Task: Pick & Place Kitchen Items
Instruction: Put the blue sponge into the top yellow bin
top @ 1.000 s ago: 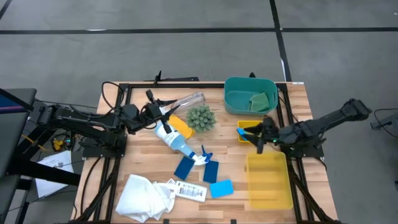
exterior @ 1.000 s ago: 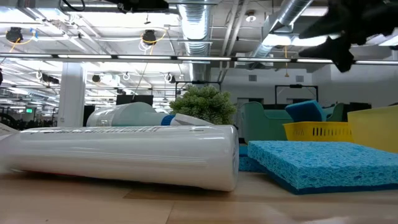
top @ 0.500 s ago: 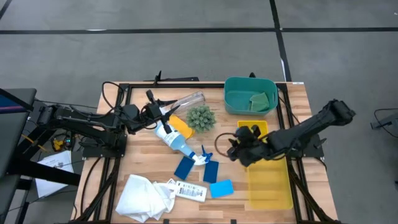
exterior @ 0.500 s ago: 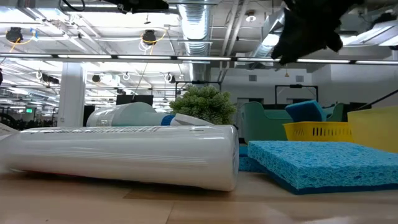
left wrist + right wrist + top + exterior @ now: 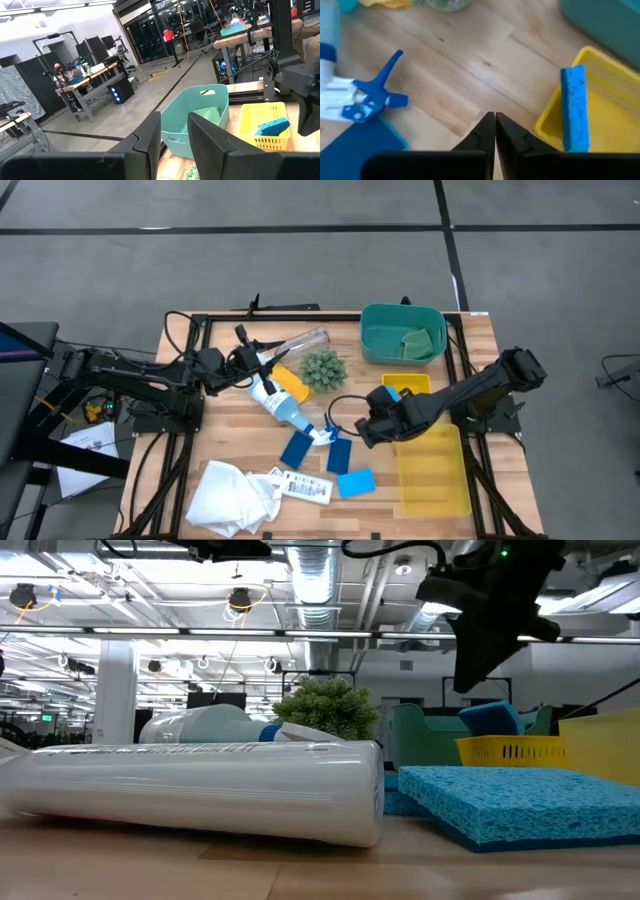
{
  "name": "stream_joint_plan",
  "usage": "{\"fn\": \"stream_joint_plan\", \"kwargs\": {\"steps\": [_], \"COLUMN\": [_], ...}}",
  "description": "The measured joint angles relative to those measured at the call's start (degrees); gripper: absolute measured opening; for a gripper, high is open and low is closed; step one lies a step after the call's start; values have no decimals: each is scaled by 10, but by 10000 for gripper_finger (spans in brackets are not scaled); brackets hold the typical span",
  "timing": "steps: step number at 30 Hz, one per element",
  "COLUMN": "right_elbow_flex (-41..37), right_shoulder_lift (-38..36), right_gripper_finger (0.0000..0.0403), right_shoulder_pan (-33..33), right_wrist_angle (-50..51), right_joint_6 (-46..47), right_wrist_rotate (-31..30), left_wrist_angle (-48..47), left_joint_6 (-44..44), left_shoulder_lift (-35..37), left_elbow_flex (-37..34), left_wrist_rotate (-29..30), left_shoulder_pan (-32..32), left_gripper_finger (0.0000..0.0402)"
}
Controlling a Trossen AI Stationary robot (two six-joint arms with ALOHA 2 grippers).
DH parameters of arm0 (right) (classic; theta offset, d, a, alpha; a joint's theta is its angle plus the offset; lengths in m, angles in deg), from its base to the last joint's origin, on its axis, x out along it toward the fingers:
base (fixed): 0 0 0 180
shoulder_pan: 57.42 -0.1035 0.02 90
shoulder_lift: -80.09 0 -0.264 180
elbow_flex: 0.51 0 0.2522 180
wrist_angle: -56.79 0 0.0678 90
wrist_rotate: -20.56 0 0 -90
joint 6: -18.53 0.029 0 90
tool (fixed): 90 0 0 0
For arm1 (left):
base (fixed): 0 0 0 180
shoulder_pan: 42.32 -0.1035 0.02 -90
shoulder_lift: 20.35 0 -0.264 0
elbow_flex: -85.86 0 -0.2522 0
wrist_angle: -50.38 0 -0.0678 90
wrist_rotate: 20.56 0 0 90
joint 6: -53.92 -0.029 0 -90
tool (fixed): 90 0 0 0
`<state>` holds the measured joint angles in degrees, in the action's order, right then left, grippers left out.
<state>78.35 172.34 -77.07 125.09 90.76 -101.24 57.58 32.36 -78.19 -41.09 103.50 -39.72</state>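
My right gripper (image 5: 362,428) hovers shut over bare wood, between the spray bottle's blue trigger (image 5: 375,92) and the small yellow basket (image 5: 405,387). It holds nothing. A blue sponge (image 5: 574,107) stands on edge in that basket. The clear spray bottle (image 5: 282,408) lies on its side mid-table, with a yellow sponge (image 5: 291,384) beside it. Three blue sponges (image 5: 340,454) lie flat near the front. A clear cup (image 5: 300,341) lies on its side at the back. My left gripper (image 5: 258,366) waits by the cup and the bottle's base, its fingers (image 5: 150,137) a little apart with nothing between them.
A teal bin (image 5: 403,332) with green sponges stands at the far right, and a larger yellow bin (image 5: 430,470) at the near right. A spiky green plant ball (image 5: 323,368) sits mid-table. A white cloth (image 5: 233,492) and a labelled white tube (image 5: 308,487) lie near the front edge.
My right gripper has left the small yellow basket and travelled toward the table's left and a little toward the near edge, ending over the wood beside the spray trigger. The blue sponge has stayed in the basket.
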Motion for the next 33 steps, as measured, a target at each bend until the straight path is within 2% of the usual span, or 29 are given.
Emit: {"fn": "stream_joint_plan", "kwargs": {"steps": [18, 33], "right_elbow_flex": [0, -1], "right_shoulder_lift": [0, 10], "right_gripper_finger": [1, 0], "right_shoulder_pan": [41, 86], "right_wrist_angle": [-19, -46], "right_joint_6": [-39, -109], "right_wrist_rotate": [33, 73], "left_wrist_angle": [0, 1], "left_joint_6": [0, 0], "left_shoulder_lift": [0, 0], "left_elbow_flex": [0, 0], "left_wrist_rotate": [0, 0], "left_shoulder_pan": [0, 0], "left_gripper_finger": [92, 92]}}
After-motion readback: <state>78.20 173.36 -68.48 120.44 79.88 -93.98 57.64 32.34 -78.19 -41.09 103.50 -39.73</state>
